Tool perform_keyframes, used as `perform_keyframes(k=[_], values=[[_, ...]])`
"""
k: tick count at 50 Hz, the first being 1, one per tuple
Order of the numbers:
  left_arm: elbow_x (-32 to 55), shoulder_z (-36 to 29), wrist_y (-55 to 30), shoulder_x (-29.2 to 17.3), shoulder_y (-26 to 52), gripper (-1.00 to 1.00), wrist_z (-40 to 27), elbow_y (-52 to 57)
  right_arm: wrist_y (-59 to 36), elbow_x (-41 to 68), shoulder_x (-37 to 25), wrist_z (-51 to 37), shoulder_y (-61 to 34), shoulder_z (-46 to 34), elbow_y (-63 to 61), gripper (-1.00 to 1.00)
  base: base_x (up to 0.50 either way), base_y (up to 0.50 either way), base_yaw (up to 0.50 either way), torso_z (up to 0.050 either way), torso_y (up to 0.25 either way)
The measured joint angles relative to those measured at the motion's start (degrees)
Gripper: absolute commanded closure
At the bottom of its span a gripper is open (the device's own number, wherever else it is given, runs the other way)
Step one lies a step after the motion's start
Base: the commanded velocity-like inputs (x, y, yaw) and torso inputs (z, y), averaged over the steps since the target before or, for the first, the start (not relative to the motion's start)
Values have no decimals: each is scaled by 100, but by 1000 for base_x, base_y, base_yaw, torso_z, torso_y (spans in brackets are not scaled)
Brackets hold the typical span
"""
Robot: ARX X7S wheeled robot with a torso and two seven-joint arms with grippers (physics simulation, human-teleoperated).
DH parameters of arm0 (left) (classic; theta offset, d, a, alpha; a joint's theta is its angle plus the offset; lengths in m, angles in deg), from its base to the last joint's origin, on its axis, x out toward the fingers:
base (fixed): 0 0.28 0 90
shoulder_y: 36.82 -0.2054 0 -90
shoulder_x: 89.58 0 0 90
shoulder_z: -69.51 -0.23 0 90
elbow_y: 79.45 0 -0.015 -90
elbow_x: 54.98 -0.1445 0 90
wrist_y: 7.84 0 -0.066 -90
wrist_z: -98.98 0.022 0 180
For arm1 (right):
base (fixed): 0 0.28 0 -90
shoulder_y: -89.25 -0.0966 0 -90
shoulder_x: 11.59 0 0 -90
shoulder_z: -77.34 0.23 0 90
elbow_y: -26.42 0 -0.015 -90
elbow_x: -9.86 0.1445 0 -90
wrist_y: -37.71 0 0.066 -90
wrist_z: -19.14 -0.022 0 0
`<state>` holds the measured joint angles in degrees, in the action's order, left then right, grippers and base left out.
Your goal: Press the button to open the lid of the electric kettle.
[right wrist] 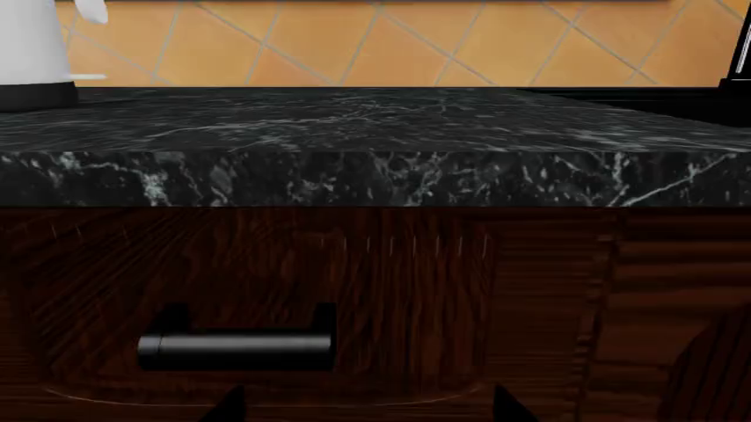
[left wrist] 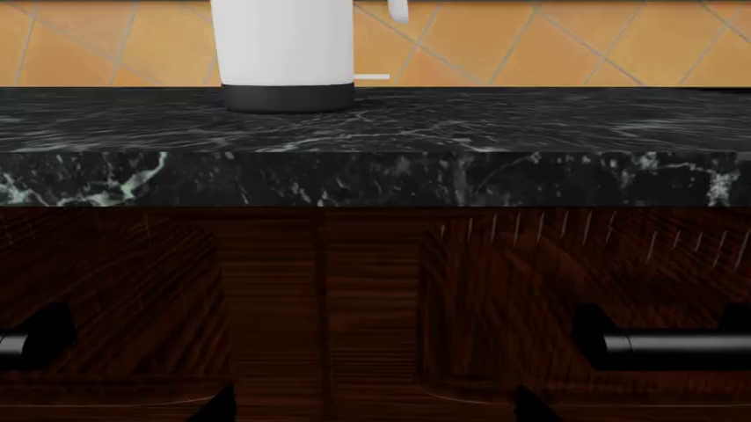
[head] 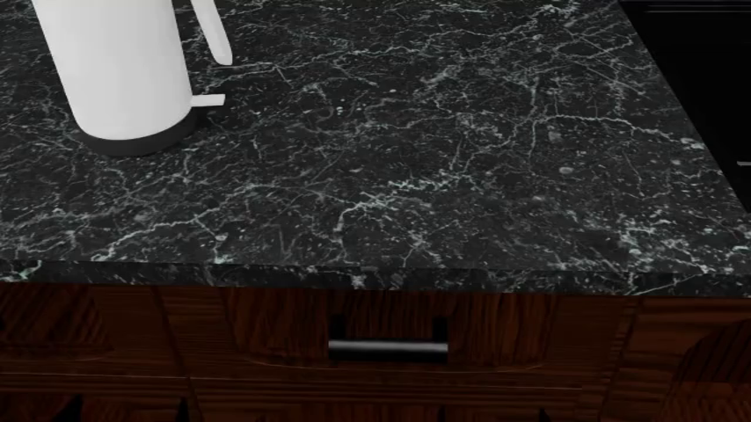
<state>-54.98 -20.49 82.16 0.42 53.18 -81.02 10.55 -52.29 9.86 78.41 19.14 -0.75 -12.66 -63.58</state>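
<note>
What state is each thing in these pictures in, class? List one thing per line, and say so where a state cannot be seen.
kettle: upright on the counter, top cut off by the frame
lid: out of view, cannot tell if open
button: out of view
tab: sticking out by the kettle's base
counter: bears only the kettle in view
drawer: shut
grippers: open, only the fingertips in view

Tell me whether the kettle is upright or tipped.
Upright: the kettle stands on its dark base, flat on the counter. Its lid is out of view.
</note>
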Motion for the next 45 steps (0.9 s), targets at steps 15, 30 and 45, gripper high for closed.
perform_keyframes(k=[15, 30, 45], values=[[358, -216, 248, -215, -150, -100, 7, 203, 0, 124, -158, -280, -7, -158, -47, -100, 0, 0, 0, 23, 0], [1289, 205, -1365, -603, 671, -100, -528, 2527, -2532, 355, -574, -489, -779, -219, -3140, -100, 0, 0, 0, 50, 0], [1457, 687, -1760, -998, 1135, -100, -870, 3567, -3552, 114, -1001, -742, -970, -351, -4639, -100, 160, 290, 0, 50, 0]])
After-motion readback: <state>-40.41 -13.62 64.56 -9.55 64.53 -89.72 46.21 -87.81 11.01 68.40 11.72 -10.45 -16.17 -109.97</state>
